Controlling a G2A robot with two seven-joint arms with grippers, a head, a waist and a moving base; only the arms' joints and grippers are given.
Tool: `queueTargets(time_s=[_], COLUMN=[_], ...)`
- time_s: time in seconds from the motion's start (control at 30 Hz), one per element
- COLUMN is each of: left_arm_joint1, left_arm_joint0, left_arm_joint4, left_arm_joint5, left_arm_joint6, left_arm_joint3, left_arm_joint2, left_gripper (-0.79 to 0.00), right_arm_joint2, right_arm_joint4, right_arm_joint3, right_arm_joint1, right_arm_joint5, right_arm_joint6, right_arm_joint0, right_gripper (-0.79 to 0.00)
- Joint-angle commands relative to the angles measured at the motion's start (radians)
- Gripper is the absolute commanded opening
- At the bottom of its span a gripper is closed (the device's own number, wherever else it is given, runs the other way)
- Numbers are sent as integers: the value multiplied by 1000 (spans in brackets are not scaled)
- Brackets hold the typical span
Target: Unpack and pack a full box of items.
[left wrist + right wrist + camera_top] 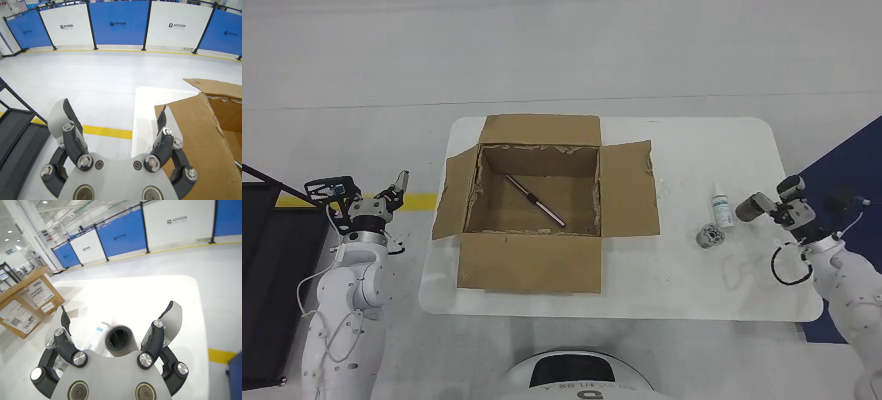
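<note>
- White-topped table with rounded corners is carrying the work, standing on a pale grey floor with blue and white panels fencing the room behind.
- Left gripper is hanging just off the table's left edge, at the left of the top view, its fingers spread wide and gripping nothing.
- Right gripper is hovering over the table's right end, its fingers equally wide apart. A dark grey hollow cylinder is showing between them unclamped, and I cannot tell what is supporting it.
- Small white bottle and small silvery round piece are lying just left of that gripper.
- Open brown cardboard box is sitting on the table's left half with a slim dark rod lying inside, its long axis running from upper left to lower right. Judging by the top view, the left gripper is standing slightly nearer it, beyond the left flap.
</note>
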Motion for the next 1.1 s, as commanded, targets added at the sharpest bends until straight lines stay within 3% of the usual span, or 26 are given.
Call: queueTargets(time_s=[0.0, 0.13, 0.53, 0.63, 0.7, 0.93, 1.07], left_arm_joint1=[0, 0, 0, 0, 0, 0, 0], left_arm_joint0=[0, 0, 0, 0, 0, 0, 0], left_arm_joint4=[0, 0, 0, 0, 0, 0, 0], left_arm_joint5=[0, 0, 0, 0, 0, 0, 0], left_arm_joint6=[0, 0, 0, 0, 0, 0, 0], left_arm_joint3=[0, 0, 0, 0, 0, 0, 0], left_arm_joint2=[0, 0, 0, 0, 0, 0, 0], left_gripper=[0, 0, 0, 0, 0, 0, 0], right_arm_joint2=[1, 20, 20, 5, -14, -163, -259], right_arm_joint4=[-95, -126, -126, -153, -142, 31, 50], right_arm_joint3=[-173, -319, -319, -430, -498, -604, -588], right_arm_joint1=[5, 11, 11, 3, -11, -95, -152], right_arm_joint5=[86, 132, 132, 165, 271, 405, 493], right_arm_joint6=[63, 154, 154, 173, 276, 665, 725], right_arm_joint0=[-7, -36, -36, -40, -32, 127, 202], right_gripper=[0, 0, 0, 0, 0, 0, 0])
